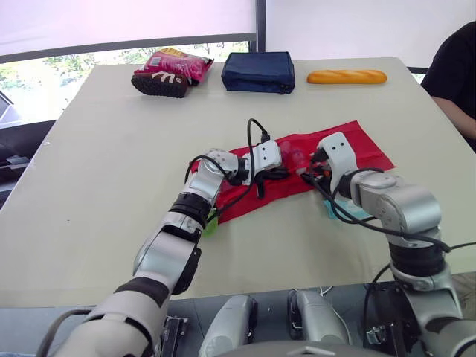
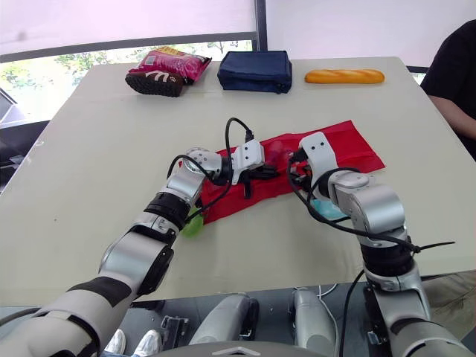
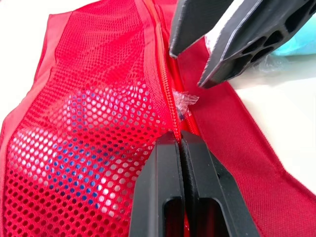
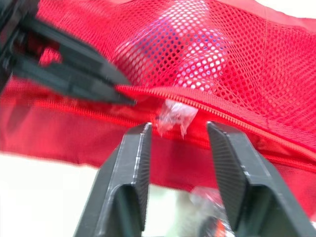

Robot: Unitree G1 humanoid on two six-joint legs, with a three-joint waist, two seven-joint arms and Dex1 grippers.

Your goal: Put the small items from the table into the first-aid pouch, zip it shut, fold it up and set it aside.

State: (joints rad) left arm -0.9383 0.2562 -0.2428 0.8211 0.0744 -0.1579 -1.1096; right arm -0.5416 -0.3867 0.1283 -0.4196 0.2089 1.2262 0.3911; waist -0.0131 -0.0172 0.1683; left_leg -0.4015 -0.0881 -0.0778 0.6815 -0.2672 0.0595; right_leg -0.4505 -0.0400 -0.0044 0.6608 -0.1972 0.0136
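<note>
Step in hand, as judged: filling, on the verge of zipping. The red mesh first-aid pouch (image 1: 357, 145) lies flat at the middle of the beige table (image 1: 97, 163), and both grippers are at its red zipper (image 3: 165, 94).

Left gripper (image 3: 177, 140): fingers pressed together with no gap, clamped on the zip line of the pouch.

Right gripper (image 4: 177, 131): fingers spread and holding nothing, pointed at the zip from the opposite side and close to the left gripper.

A scrap of clear plastic wrap (image 4: 175, 116) pokes out through the zip between the two grippers.

Next move, as judged: the right gripper must tuck that scrap inside before the zip is drawn, or it may jam the teeth. The left gripper should hold the zip line taut meanwhile. Two loose items also lie outside, so filling does not look complete.

Count:
- Pouch: one.
- Items behind the mesh: blue and pale shapes; number cannot be told.
- Light-blue packet (image 2: 327, 208): one, just beside the pouch's near edge, under the right gripper.
- Small green item (image 2: 193, 223): one, just beside the pouch's near-left corner, partly hidden by the left forearm.
- Pink snack bag (image 1: 167, 71): one, well beyond the pouch, far left.
- Navy-blue fabric case (image 1: 258, 72): one, well beyond the pouch.
- Yellow bread loaf (image 1: 346, 76): one, well beyond the pouch, far right.
- Person in black sleeve (image 1: 454, 82): one, to the right of the pouch at the table's edge.
</note>
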